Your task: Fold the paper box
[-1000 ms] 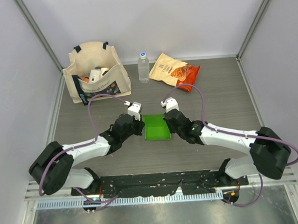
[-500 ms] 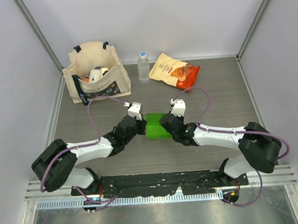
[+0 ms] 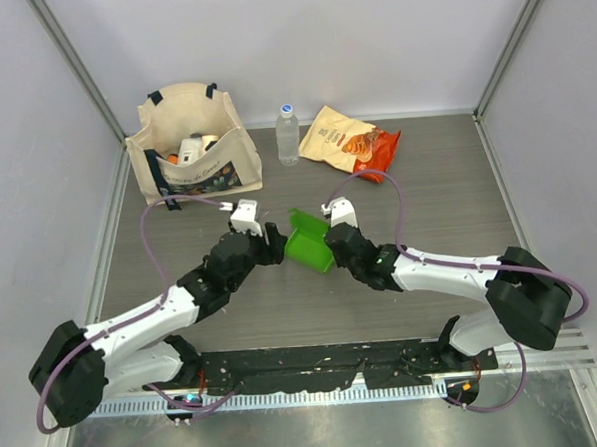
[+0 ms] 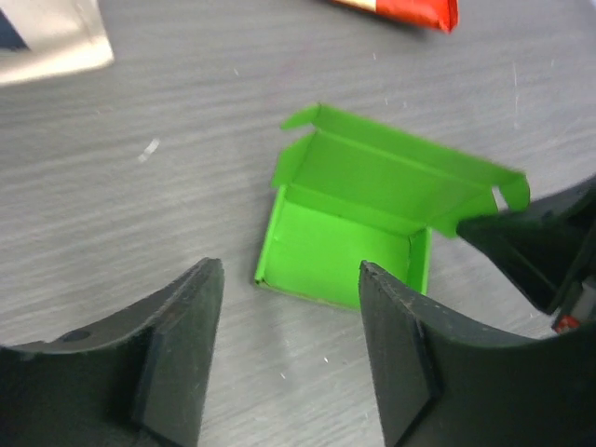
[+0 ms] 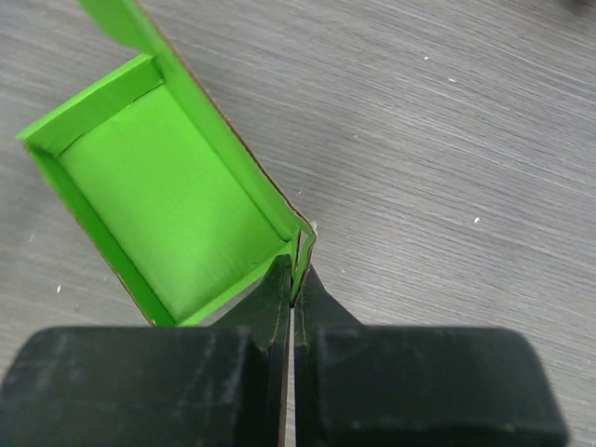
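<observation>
One green paper box [image 3: 307, 241] [image 4: 345, 242] [image 5: 168, 196], a shallow open tray with its lid flap raised along the far side, sits at the middle of the table [image 3: 438, 206] between the two arms. Of the two grippers, the right gripper [image 3: 331, 246] [image 5: 293, 279] is pinched tight on the right end of the box's lid flap, while the left gripper [image 3: 276, 245] [image 4: 291, 275] stands just beside the box's left side with its jaws spread wide and nothing in them. Along the far edge, well apart from the box, stand one tote bag [image 3: 189, 139] with items inside, one water bottle [image 3: 288, 134] and one orange snack bag [image 3: 349, 141].
</observation>
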`<state>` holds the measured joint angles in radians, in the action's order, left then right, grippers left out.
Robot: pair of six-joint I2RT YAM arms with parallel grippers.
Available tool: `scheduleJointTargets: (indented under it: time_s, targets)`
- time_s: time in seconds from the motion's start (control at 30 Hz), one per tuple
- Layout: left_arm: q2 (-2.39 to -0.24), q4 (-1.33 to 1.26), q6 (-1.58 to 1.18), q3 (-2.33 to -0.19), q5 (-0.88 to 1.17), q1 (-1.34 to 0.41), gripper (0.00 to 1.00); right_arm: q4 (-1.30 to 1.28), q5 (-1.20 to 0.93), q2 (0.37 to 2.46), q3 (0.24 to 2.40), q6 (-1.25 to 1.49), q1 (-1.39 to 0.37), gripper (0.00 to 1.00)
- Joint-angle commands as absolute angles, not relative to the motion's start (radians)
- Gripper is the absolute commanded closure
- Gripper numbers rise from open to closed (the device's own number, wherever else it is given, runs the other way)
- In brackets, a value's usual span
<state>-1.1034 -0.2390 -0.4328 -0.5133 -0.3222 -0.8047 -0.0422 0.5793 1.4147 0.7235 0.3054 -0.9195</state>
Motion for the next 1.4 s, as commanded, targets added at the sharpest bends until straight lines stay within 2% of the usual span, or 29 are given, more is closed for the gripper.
scheduleJointTargets:
  time_s: [0.0, 0.13, 0.27, 0.43, 0.53, 0.7, 0.8, 0.87, 0.97, 1.23, 1.37]
  targets:
    - [-1.020, -0.225, -0.397, -0.486, -0.310, -0.724, 0.33, -0.005, 0.404, 1.332, 0.692, 0.135, -0.907, 0.99]
    - [-1.067, -0.270, -0.405, -0.544, 0.019, -0.598, 0.28, 0.015, 0.275, 1.281, 0.678, 0.100, -0.882, 0.99]
    - [-1.207, -0.151, -0.393, -0.699, 0.185, -0.543, 0.28, -0.060, 0.141, 1.282, 0.709, 0.106, -0.845, 0.99]
    - [-1.275, -0.090, -0.295, -0.755, 0.339, -0.525, 0.36, -0.075, 0.103, 1.276, 0.704, 0.127, -0.821, 0.99]
    - [-1.241, -0.080, -0.282, -0.724, 0.338, -0.526, 0.39, -0.075, 0.103, 1.272, 0.700, 0.132, -0.812, 0.99]
    - [-1.115, -0.187, -0.339, -0.600, 0.276, -0.526, 0.37, -0.075, 0.101, 1.276, 0.704, 0.132, -0.801, 0.99]
    - [-1.135, -0.169, -0.316, -0.595, 0.262, -0.528, 0.37, -0.075, 0.100, 1.278, 0.709, 0.123, -0.796, 0.99]
    - [-1.187, -0.109, -0.325, -0.640, 0.249, -0.531, 0.43, -0.081, 0.098, 1.278, 0.713, 0.117, -0.796, 0.99]
    - [-1.219, -0.158, -0.353, -0.637, 0.248, -0.543, 0.48, -0.084, 0.106, 1.273, 0.713, 0.109, -0.792, 0.99]
    - [-1.276, -0.210, -0.336, -0.643, 0.226, -0.571, 0.55, -0.081, 0.087, 1.278, 0.724, 0.107, -0.787, 0.99]
    - [-1.296, -0.213, -0.318, -0.652, 0.218, -0.581, 0.66, -0.081, 0.094, 1.292, 0.733, 0.103, -0.787, 0.99]
